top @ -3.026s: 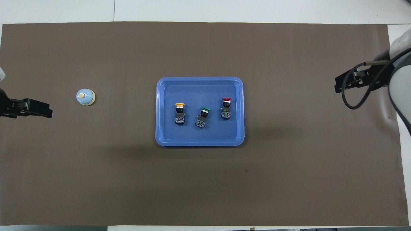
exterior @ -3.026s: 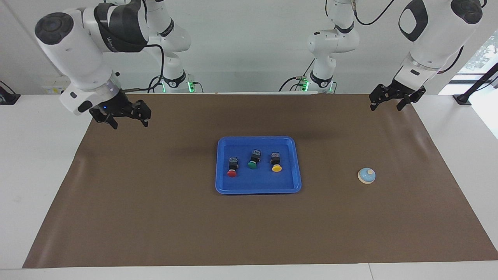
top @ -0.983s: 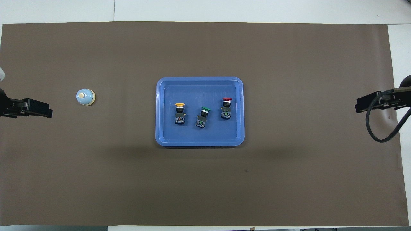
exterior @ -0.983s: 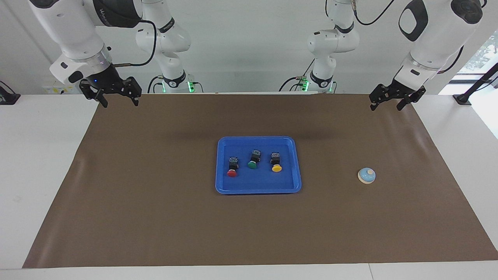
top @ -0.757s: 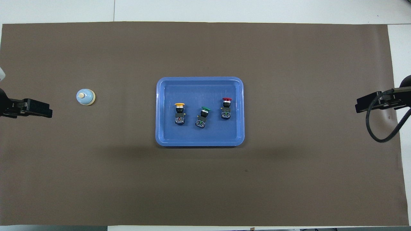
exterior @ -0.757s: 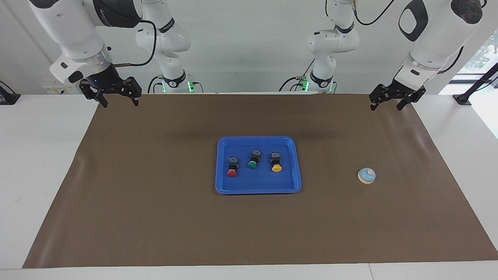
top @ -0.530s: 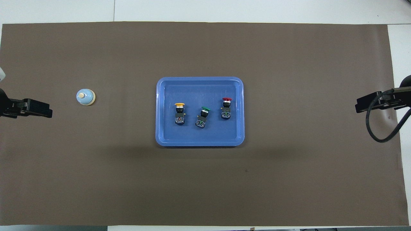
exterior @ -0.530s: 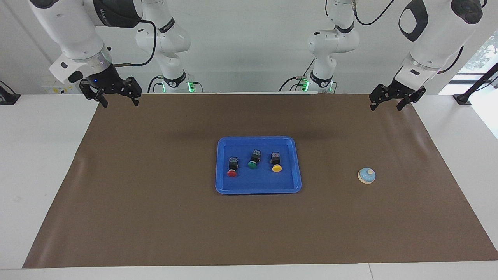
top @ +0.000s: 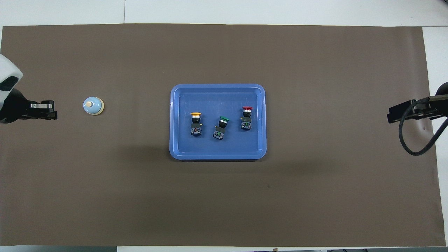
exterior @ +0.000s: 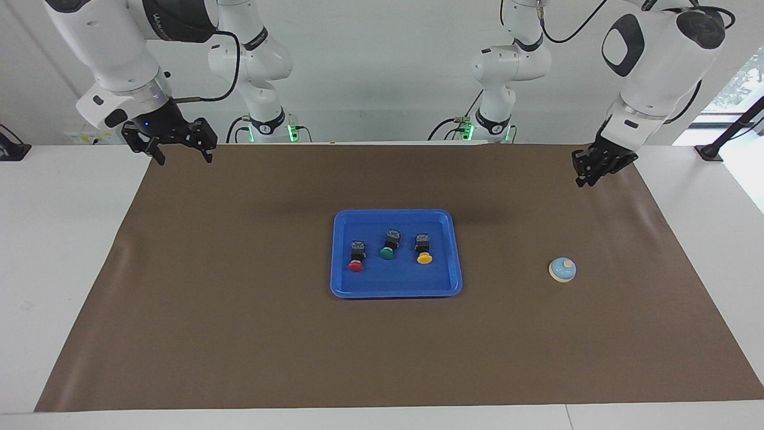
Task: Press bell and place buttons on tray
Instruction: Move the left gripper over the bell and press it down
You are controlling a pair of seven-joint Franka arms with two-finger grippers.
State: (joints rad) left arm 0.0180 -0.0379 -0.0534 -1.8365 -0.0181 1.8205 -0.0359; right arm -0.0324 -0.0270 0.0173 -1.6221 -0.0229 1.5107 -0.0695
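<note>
Bell (exterior: 562, 270) apart from left tool (exterior: 584, 177) (closed)

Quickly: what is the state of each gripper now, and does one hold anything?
Left gripper: shut, holding nothing, up over the mat's corner.
Right gripper: open, holding nothing, waiting over the mat's other corner.

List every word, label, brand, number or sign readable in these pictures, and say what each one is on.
White lettering on the black band of the right arm's upper link: too blurred to read.
Dark lettering on the white upright arm at the back: too small to read.
Bright-blue rectangular plastic tray, red-capped, green-capped and yellow-capped black push buttons, light-blue dome bell: no text visible.
</note>
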